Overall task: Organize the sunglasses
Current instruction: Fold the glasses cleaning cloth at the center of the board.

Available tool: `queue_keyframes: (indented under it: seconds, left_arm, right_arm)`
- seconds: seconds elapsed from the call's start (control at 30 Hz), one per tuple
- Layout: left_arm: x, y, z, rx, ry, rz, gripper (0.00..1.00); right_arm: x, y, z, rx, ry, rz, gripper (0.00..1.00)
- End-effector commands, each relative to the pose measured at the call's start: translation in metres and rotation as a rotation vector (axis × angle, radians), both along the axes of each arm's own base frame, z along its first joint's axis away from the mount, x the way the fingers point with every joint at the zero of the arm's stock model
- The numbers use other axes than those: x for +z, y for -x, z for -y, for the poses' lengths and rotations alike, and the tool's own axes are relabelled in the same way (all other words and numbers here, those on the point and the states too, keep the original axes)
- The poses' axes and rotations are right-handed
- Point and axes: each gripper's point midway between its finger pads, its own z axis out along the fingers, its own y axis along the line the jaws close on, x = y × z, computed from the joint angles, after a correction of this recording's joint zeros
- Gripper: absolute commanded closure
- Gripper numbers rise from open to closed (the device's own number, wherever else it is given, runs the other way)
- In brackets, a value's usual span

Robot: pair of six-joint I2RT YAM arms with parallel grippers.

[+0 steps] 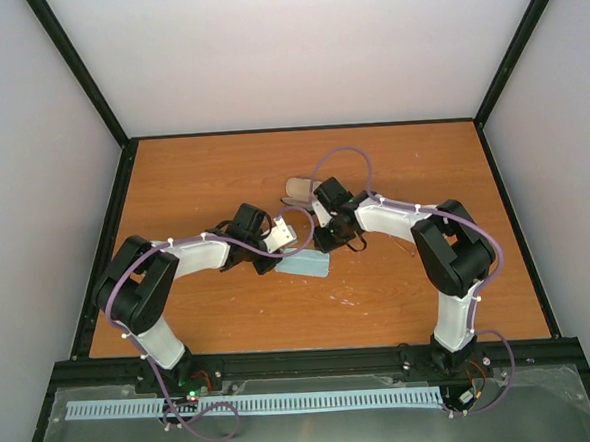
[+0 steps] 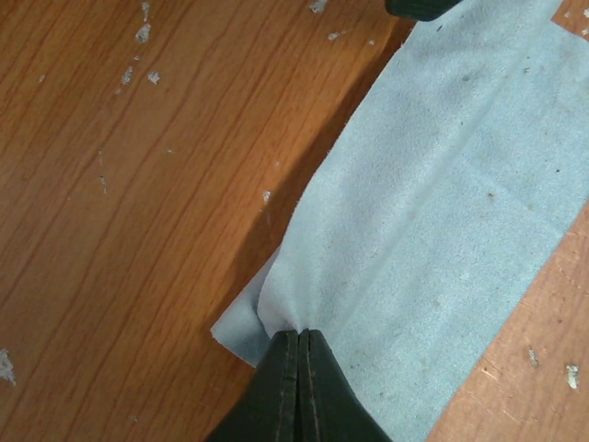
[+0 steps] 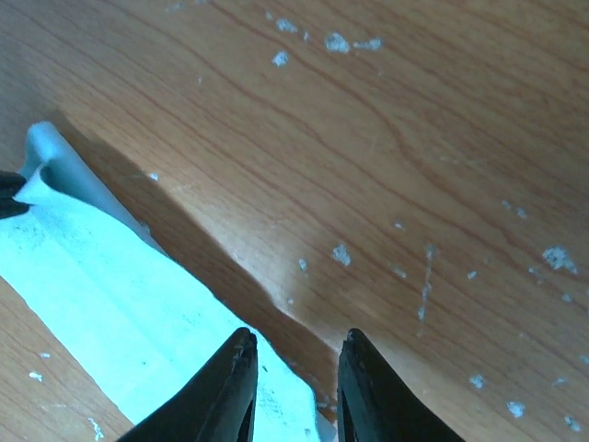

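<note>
Centre of the table [image 1: 212,176]: the jaws of the left arm [image 1: 192,255] are pressed together on a pinched edge of a pale blue cloth [image 2: 442,184], puckering the fabric. The jaws of the right arm [image 1: 390,217] stand slightly spread, gripping nothing, over the cloth's opposite edge. A brown case [image 1: 298,189] lies just beyond the arms, upper middle of the overhead frame. The sunglasses cannot be made out in any view.
</note>
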Motion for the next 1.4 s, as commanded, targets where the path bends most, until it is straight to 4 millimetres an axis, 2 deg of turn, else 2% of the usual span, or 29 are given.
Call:
queue_keyframes:
  seconds: [0.0, 0.23, 0.47, 0.53, 0.6, 0.7, 1.13, 1.37]
  left_arm:
    - [0.004, -0.005, 0.007, -0.012, 0.014, 0.021, 0.98]
    - [0.003, -0.004, 0.006, -0.011, 0.011, 0.019, 0.98]
    - [0.001, -0.004, 0.005, -0.01, 0.005, 0.019, 0.98]
    - [0.0, -0.004, 0.004, -0.008, 0.001, 0.017, 0.98]
    - [-0.001, -0.003, 0.004, -0.008, 0.002, 0.015, 0.98]
    - [0.0, -0.003, 0.005, -0.008, 0.004, 0.015, 0.98]
    - [-0.002, -0.002, 0.004, -0.004, 0.001, 0.011, 0.98]
    - [-0.002, -0.003, 0.003, -0.004, -0.002, 0.014, 0.98]
  right_arm:
    - [-0.008, 0.009, 0.012, 0.005, 0.046, -0.032, 0.75]
    - [-0.012, 0.018, 0.017, 0.003, 0.047, -0.051, 0.78]
    - [-0.011, 0.018, 0.019, -0.004, 0.049, -0.043, 0.86]
    - [-0.009, 0.018, 0.02, -0.008, 0.049, -0.035, 0.86]
    - [-0.007, 0.016, 0.02, -0.011, 0.049, -0.025, 0.8]
    - [-0.006, 0.016, 0.022, -0.015, 0.055, -0.019, 0.78]
    - [-0.001, 0.014, 0.021, -0.019, 0.047, -0.008, 0.97]
    - [0.014, 0.012, 0.018, -0.015, 0.015, 0.027, 0.97]
